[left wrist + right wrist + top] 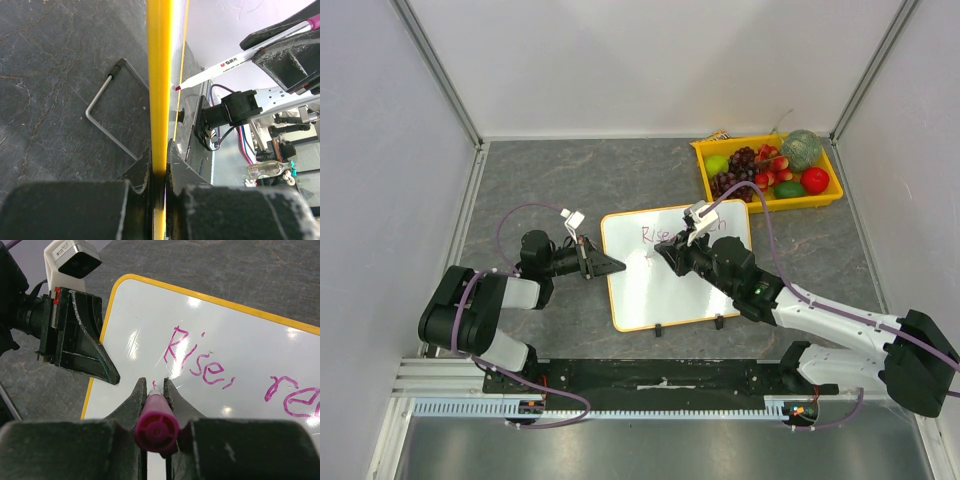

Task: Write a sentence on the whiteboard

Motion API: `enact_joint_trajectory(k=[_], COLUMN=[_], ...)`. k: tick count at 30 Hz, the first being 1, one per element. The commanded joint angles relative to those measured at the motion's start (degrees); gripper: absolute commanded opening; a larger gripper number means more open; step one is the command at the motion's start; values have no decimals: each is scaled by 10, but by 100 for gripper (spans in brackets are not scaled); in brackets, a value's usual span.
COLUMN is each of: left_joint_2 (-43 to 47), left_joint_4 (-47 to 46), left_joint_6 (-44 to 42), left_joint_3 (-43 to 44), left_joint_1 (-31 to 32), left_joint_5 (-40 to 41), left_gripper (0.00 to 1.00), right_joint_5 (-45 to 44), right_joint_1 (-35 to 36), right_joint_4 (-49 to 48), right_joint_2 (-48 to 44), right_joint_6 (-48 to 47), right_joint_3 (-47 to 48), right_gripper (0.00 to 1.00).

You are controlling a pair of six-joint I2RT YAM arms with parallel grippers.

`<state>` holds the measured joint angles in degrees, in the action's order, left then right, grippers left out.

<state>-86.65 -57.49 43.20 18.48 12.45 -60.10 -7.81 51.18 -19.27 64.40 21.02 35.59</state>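
A gray stone-patterned surface [550, 180] carries one square white whiteboard [660, 290], yellow-rimmed, with two black clips [660, 330] on its near edge, propped up near the middle. Pink writing [200, 362] on it reads "Rise," then "rea", cut off. The left fingers [608, 265] pinch its left edge. The right fingers [670, 252] clamp one pink marker [156, 425] above it. One yellow fruit tray [790, 203] sits far right.

A yellow tray [775, 204] is placed at the far right corner of the grey marbled table [570, 170]. In it are seen dark grapes [740, 160], a light green fruit [717, 165], a red round fruit [814, 180] and a netted green ball [801, 149]. A bent metal rod [100, 120] props up the whiteboard from behind.
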Motion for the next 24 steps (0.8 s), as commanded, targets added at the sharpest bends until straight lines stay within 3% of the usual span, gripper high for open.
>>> enact_joint_trajectory(k=[1, 24], left_joint_2=[-18, -25], left_joint_4=[35, 28], left_joint_6=[-65, -59], left_joint_3=[-3, -1], left_joint_1=[4, 6], left_joint_5=[12, 9], left_gripper=[2, 2], right_joint_5=[-12, 3], right_joint_1=[1, 2], right_joint_4=[10, 20], right_joint_2=[-2, -13], right_joint_6=[0, 11], right_joint_3=[-11, -44], right_gripper=[0, 0])
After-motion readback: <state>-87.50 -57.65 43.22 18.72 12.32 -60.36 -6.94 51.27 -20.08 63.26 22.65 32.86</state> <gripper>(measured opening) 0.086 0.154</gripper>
